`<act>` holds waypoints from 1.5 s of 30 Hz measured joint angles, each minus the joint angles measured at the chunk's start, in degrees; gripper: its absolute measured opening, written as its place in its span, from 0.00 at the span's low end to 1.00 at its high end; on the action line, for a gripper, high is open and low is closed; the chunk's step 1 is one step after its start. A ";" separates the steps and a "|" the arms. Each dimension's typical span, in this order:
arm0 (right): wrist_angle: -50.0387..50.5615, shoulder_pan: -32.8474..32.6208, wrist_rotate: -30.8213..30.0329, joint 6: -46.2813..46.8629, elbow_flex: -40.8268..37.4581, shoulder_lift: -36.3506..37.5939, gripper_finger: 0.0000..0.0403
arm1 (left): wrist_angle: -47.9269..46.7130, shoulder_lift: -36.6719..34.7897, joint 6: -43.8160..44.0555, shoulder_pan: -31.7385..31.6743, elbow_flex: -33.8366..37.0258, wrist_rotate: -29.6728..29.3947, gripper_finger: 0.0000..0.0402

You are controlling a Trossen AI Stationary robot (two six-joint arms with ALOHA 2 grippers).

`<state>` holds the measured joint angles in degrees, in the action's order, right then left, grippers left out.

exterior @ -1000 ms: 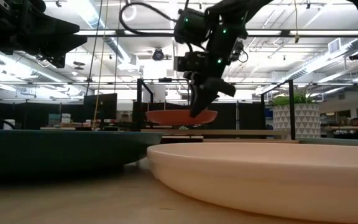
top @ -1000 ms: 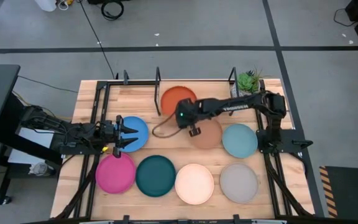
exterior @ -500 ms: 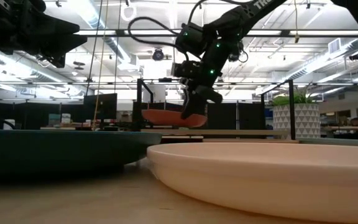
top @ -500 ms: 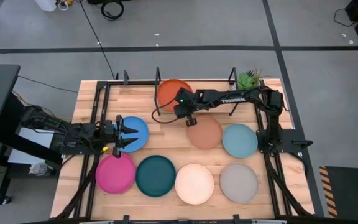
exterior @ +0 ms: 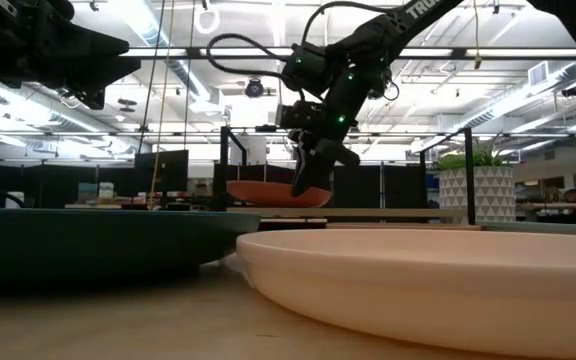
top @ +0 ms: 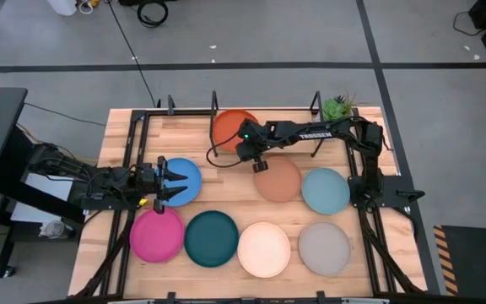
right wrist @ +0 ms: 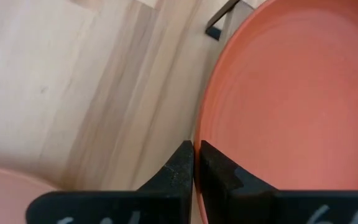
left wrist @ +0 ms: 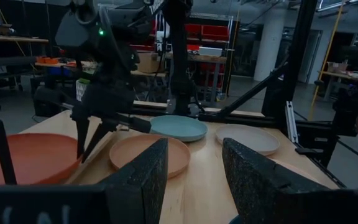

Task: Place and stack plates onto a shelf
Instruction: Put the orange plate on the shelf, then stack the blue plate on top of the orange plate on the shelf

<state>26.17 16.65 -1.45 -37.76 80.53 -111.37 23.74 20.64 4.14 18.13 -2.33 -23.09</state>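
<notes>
While clamping orange plate (top: 232, 125) rim, right gripper (top: 253, 156) moves slowly.

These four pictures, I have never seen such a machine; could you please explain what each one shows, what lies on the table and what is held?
It is a robot with two dark arms at a wooden table. One camera looks straight down, one sits at table height, and one rides on each wrist. The right gripper pinches the rim of the round orange plate at the black-rod shelf; its wrist camera shows the fingers shut on that rim. The left gripper is open above the blue plate. On the table also lie the tan plate, light blue plate, magenta plate, dark teal plate, cream plate and grey plate.
</notes>
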 joint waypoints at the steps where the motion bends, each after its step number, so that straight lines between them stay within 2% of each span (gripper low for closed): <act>1: -0.04 0.04 0.00 0.04 0.02 0.00 0.06 | -0.02 0.00 0.02 0.00 0.00 0.00 0.40; 10: 0.63 0.11 -1.55 -0.04 0.02 0.00 0.07 | -0.02 0.00 0.13 0.00 0.00 0.00 0.40; 16: 0.63 -0.17 -1.75 0.04 0.02 0.00 0.16 | -0.04 0.00 0.13 -0.01 0.00 0.02 0.40; 25: 0.94 -6.76 -10.45 1.59 -0.01 3.64 0.29 | -0.08 0.00 -0.26 0.00 0.00 0.02 0.40; 27: 0.90 -9.17 -8.38 2.10 0.00 4.27 0.31 | -0.08 0.00 -0.28 -0.02 0.00 0.02 0.40; 32: 0.36 -15.78 1.16 4.31 0.00 3.94 0.31 | -0.06 0.00 -0.32 -0.02 0.00 0.02 0.40; 37: -2.78 -19.98 5.95 15.23 0.02 3.69 0.30 | -0.06 0.02 -0.29 -0.01 0.00 0.02 0.40; 41: -3.16 -21.67 7.48 22.87 0.02 3.62 0.30 | -0.04 0.02 -0.09 -0.01 0.00 0.00 0.40; 45: -2.43 -23.49 7.48 24.16 -0.07 1.60 0.30 | -0.06 0.00 -0.05 -0.02 0.00 0.00 0.40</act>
<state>23.74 -6.85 6.03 -13.60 80.47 -109.77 23.69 20.64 4.09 18.11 -2.33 -23.09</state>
